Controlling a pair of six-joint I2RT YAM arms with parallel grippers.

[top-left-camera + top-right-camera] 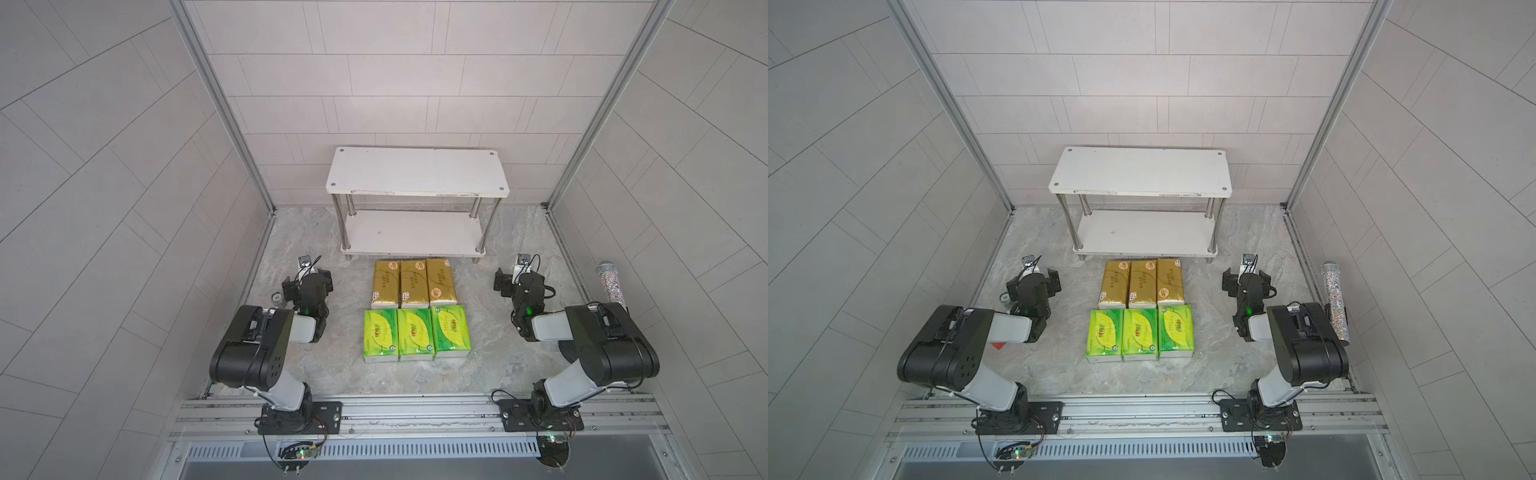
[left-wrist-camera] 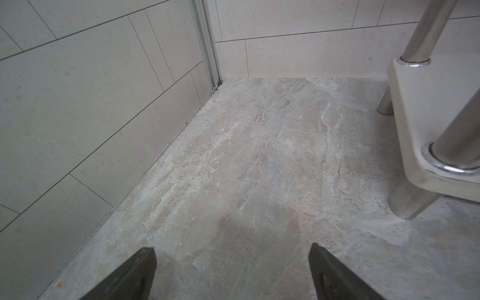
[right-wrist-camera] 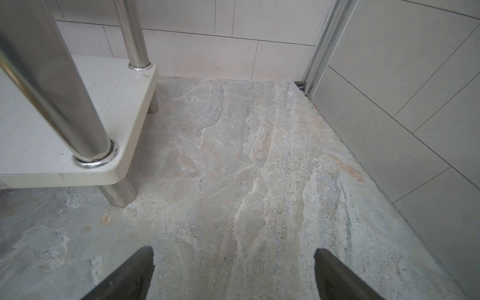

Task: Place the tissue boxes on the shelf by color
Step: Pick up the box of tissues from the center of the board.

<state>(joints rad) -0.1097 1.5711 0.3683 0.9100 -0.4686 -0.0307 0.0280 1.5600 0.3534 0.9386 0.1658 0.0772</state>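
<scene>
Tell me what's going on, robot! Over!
Left gripper, right gripper open, empty. Gold tissue packs, green tissue packs on table before shelf. Nothing in the way.

Three gold packs (image 1: 413,283), three green packs (image 1: 415,333)

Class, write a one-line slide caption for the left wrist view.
Open left gripper above the stone-patterned tabletop, a corner of the shelf beside it, tiled walls behind.

2 arms, glossy black joint housings w/ light-grey link shells: left arm (image 1: 249,353), right arm (image 1: 606,353). Each has a flat black base plate (image 1: 328,405) w/ silver screws. Thin black cables (image 1: 549,291) loop nr wrists; small green LED (image 1: 306,309) per forearm. Round screw holes dot shoulder housings.
</scene>
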